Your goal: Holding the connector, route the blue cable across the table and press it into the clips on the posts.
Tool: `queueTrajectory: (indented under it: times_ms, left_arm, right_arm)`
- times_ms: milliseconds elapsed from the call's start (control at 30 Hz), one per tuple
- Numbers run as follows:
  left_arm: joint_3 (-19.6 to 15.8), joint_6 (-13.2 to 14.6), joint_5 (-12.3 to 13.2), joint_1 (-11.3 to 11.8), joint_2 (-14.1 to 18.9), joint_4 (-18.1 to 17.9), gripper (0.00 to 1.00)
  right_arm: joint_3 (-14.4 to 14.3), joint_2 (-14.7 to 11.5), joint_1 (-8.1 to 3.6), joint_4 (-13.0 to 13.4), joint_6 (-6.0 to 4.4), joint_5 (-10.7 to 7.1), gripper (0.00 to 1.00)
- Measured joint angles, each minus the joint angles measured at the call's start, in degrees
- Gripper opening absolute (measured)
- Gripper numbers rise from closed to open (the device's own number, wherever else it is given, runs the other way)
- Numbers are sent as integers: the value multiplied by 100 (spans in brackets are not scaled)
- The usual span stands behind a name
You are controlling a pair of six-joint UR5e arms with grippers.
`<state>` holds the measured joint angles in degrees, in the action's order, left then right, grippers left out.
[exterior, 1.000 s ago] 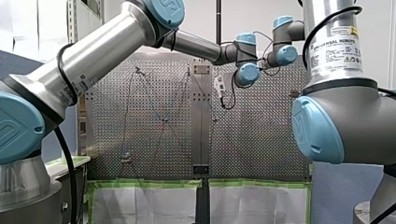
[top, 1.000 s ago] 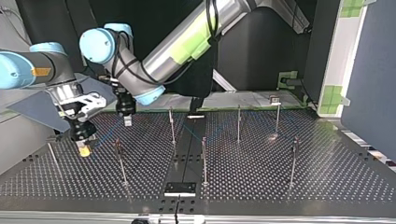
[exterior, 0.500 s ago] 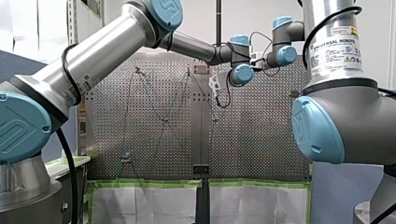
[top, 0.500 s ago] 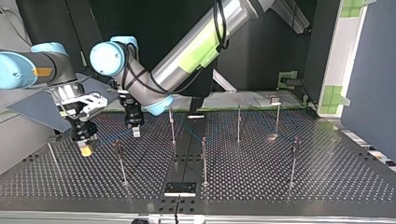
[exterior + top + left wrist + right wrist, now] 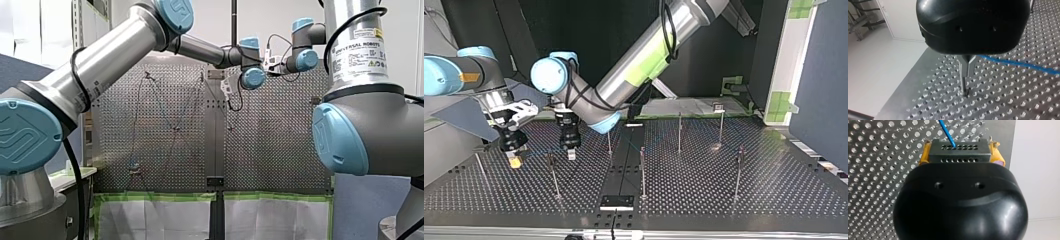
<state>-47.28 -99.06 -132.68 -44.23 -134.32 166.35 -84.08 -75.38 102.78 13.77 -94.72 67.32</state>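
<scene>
The dark perforated rectangular connector (image 5: 959,157) is held clamped between the yellow pads (image 5: 924,153) of the right hand (image 5: 960,151). The thin blue cable (image 5: 946,132) runs ahead from it. The left hand (image 5: 967,68) is seen closed and empty, with the cable passing beside it.

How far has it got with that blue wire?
Roughly partway, I'd judge. The blue cable already zigzags between several posts. My right gripper holds the connector; my left gripper sits beside it. The stretch near them looks not yet clipped.

"UNIVERSAL ROBOTS" on a label (image 5: 361,50) on my right arm (image 5: 370,130)
</scene>
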Motion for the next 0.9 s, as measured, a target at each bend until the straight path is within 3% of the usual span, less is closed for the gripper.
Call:
queueTrajectory:
  times_ms: [167,367,500,667,733,767,833,867,900]
  left_arm:
    - [1,5,246,201,-5,-38,0]
    - [2,32,492,271,-9,-102,0]
    - [9,13,201,169,-3,-77,0]
    - [5,12,190,178,-6,-74,0]
    - [6,12,196,183,-6,-75,9]
    - [6,12,196,178,-7,-75,9]
    - [6,12,193,183,-7,-75,39]
    - [6,12,193,181,-6,-75,39]
    - [6,12,195,180,-5,-76,52]
  right_arm:
    - [0,36,0,41,-17,-2,0]
    - [1,56,-3,114,-34,1,0]
    - [1,78,-28,165,-46,3,0]
    - [2,89,11,177,-47,14,0]
    - [2,66,31,160,-44,7,0]
    - [3,65,25,162,-44,9,0]
    - [3,65,24,163,-45,9,0]
    - [2,68,22,162,-44,9,0]
    - [2,64,23,162,-45,8,0]
